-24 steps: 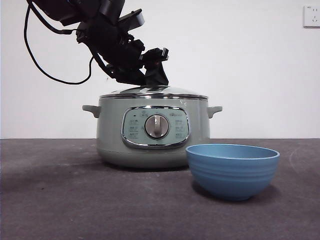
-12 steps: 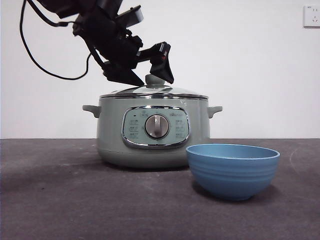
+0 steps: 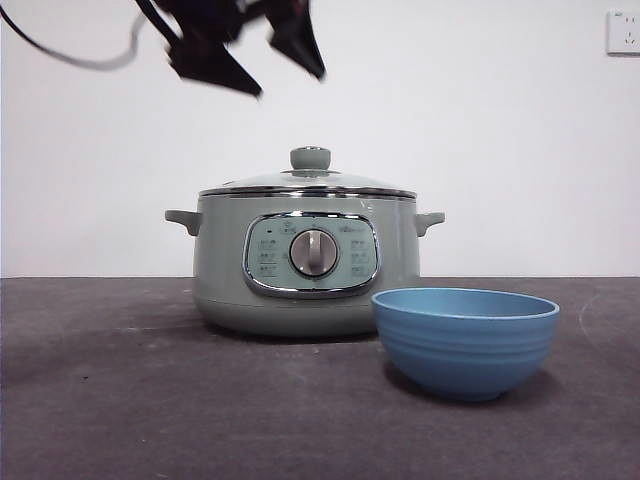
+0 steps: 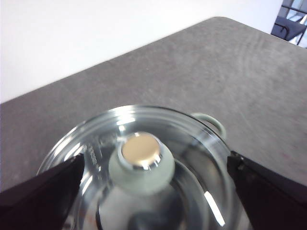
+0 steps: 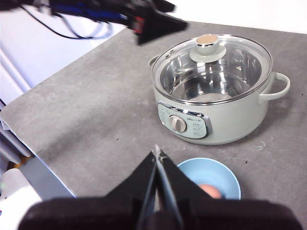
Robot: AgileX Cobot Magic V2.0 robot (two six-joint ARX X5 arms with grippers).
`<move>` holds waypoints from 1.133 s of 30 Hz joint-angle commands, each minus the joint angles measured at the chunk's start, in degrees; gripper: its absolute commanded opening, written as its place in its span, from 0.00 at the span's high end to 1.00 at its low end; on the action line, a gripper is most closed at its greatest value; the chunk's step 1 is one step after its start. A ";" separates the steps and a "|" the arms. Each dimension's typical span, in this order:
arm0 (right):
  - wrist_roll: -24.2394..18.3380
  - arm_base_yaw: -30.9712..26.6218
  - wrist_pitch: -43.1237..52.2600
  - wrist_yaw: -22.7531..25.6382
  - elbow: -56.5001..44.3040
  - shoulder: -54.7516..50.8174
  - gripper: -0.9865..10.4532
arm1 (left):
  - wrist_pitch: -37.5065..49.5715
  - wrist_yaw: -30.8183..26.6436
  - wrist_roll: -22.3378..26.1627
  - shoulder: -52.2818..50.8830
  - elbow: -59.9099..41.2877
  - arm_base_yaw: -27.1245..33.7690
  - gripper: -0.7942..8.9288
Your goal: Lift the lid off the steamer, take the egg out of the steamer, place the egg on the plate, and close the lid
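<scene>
Sage-green steamer (image 3: 306,270) sits closed under its lid (image 3: 308,184); the blue plate (image 3: 465,342) stands just beside it, hiding its egg (image 5: 210,190) from the front. The left gripper (image 3: 262,62), blurred, jaws wide, has risen off the knob. The right gripper (image 5: 157,158) is closed, empty.

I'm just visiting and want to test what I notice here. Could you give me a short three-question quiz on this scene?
1. True or false: the lid sits on the steamer.
2. Where is the egg? A) in the steamer B) in the plate C) on the table
3. Which gripper hangs with open fingers above the lid's knob?

Key:
1. True.
2. B.
3. The left gripper; the right gripper is shut, near the plate.
</scene>
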 commanded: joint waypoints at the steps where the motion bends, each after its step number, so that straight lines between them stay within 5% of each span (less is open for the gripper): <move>1: -0.52 0.17 0.22 -0.13 -0.24 0.00 0.93 | -7.19 1.27 0.09 -6.21 -0.61 -0.33 0.41; 7: -0.83 0.17 -0.70 -1.66 -0.24 0.00 0.93 | -25.62 4.66 -0.02 -20.17 -0.61 -0.48 0.61; 11: -1.20 0.17 -3.21 -1.79 -0.24 0.02 0.93 | -35.78 4.66 -0.02 -27.74 -0.61 -0.48 0.93; 18: -1.36 0.17 -6.12 -1.81 -0.24 0.02 0.93 | -44.65 4.59 0.02 -35.41 -0.61 -0.48 0.93; 34: -1.36 0.17 -6.12 0.22 -0.24 0.00 0.93 | -47.04 4.39 0.07 -36.48 -0.61 -0.48 0.92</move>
